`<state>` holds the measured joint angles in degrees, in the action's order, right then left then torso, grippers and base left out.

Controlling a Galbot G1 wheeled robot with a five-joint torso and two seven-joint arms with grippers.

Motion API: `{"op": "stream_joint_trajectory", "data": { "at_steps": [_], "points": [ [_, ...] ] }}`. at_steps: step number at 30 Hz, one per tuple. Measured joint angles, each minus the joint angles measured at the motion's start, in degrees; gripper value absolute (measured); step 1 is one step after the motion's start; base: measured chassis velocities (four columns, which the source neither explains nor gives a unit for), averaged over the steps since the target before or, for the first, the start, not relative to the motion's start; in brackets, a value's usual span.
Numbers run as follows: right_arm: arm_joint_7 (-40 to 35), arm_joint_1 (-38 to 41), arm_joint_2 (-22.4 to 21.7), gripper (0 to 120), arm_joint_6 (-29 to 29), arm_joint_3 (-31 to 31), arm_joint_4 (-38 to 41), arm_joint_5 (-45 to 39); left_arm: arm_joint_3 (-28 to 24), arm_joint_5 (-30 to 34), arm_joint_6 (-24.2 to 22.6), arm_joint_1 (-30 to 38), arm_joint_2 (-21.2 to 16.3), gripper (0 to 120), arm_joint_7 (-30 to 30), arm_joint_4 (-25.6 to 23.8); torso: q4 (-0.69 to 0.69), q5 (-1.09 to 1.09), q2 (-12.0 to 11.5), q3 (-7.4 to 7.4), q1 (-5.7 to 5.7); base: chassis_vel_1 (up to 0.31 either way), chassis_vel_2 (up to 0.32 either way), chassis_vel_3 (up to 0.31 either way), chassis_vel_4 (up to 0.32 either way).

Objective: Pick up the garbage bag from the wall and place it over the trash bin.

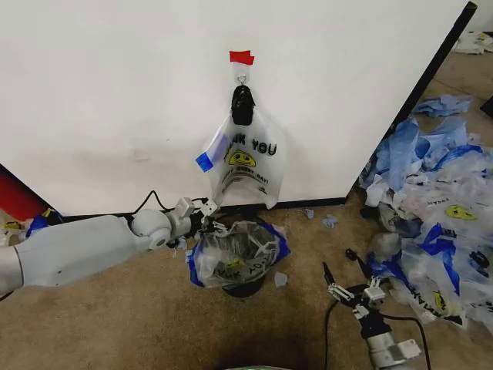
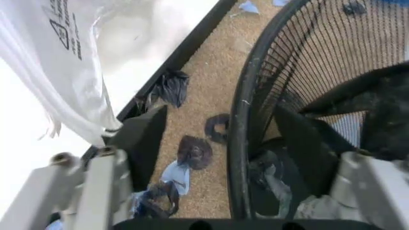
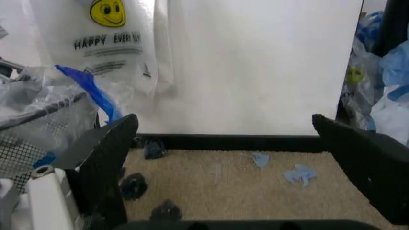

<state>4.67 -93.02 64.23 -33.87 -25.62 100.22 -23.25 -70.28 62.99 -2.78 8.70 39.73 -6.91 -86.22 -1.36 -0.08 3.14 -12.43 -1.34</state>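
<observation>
The wall is filling the upper view. A bag heap is sprawling at 3 o'clock. The bag is hanging from the hook at 12 o'clock, above the bin, which is already wearing a liner. The left gripper is straddling the bin's 9 o'clock rim, fingers apart. The right gripper is waiting at 5 o'clock, fingers spread.

Both your arms are low, jaws apart.
Your left gripper reaches forward; your right gripper waits, pointing ahead.
</observation>
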Motion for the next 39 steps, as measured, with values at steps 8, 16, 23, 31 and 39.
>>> {"op": "stream_joint_trajectory", "data": {
  "at_steps": [8,16,23,31,39],
  "points": [
    [-0.3,0.4,0.0,100,0.0,0.4,0.0,0.2,-2.8,2.1,-0.2,3.9,-1.5,35,1.1,-3.1,0.0,0.02,0.0,-0.01,0.0,0.0,0.0,0.0,0.0],
    [-0.5,0.4,0.3,100,-0.4,0.8,0.4,0.6,-3.8,3.4,-1.5,5.1,-2.7,11,1.4,-5.4,0.0,0.01,0.0,-0.01,0.0,0.0,0.0,0.0,0.0],
    [-0.8,0.4,-0.5,100,-0.6,0.8,0.5,0.5,-3.9,3.9,-1.9,4.1,-3.6,3,2.3,-6.8,0.0,0.02,0.0,0.01,0.0,0.0,0.0,0.0,0.0],
    [-0.7,1.3,-0.7,100,-0.6,1.3,-0.5,0.2,-0.9,7.6,-2.0,1.5,-5.8,3,5.1,-10.1,0.01,0.01,0.0,0.0,0.0,0.0,0.0,0.0,0.0],
    [-0.6,3.4,-1.3,100,-0.5,2.8,-1.6,-0.2,12.7,14.0,-3.0,-8.6,-13.1,3,9.7,-20.1,0.0,0.0,0.0,0.0,0.0,0.0,0.0,0.0,0.0]
  ]
}}
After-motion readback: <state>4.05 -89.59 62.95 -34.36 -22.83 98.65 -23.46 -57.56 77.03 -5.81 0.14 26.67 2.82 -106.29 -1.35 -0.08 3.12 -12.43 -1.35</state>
